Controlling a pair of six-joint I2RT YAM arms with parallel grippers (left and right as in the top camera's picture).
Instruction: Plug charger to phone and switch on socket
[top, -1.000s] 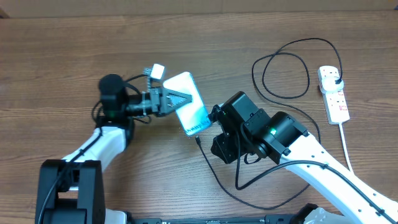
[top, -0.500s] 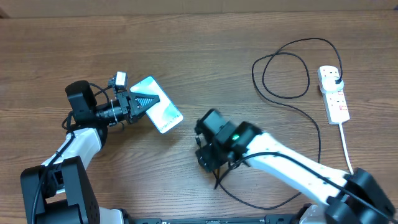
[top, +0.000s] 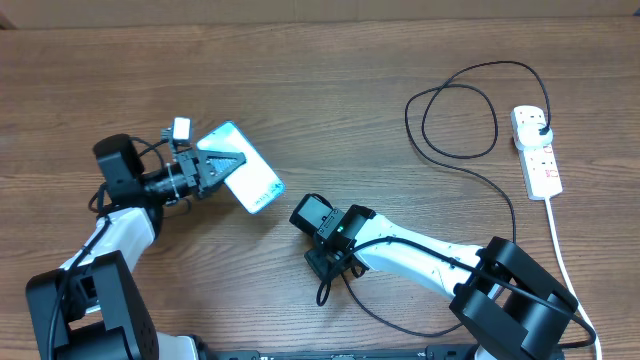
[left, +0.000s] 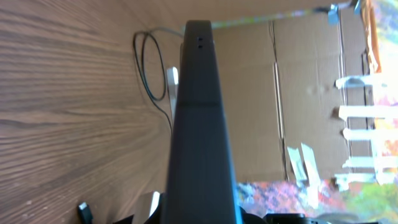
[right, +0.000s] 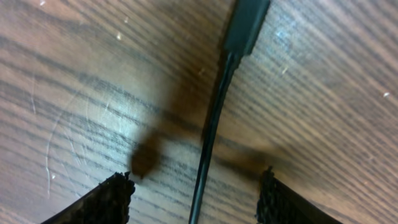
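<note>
My left gripper (top: 230, 164) is shut on the phone (top: 252, 180), holding it tilted above the table at the left, lit screen up. In the left wrist view the phone (left: 199, 118) shows as a dark edge running up the middle. The charger cable (top: 470, 180) loops from its plug in the socket (top: 540, 165) at the right down to a free end near the front. My right gripper (top: 322, 270) points down over that end. Its fingers (right: 112, 200) stand open on either side of the cable (right: 211, 137), apart from it. The connector tip (right: 246, 25) lies ahead on the wood.
The socket's thick white cord (top: 556, 235) runs toward the front right edge. A cardboard wall (left: 298, 87) stands beyond the table's far side. Bare wood lies between the phone and the cable loop.
My left gripper carried the phone leftward. The right arm swung left and down over the cable's free end, and its jaws opened wider.
</note>
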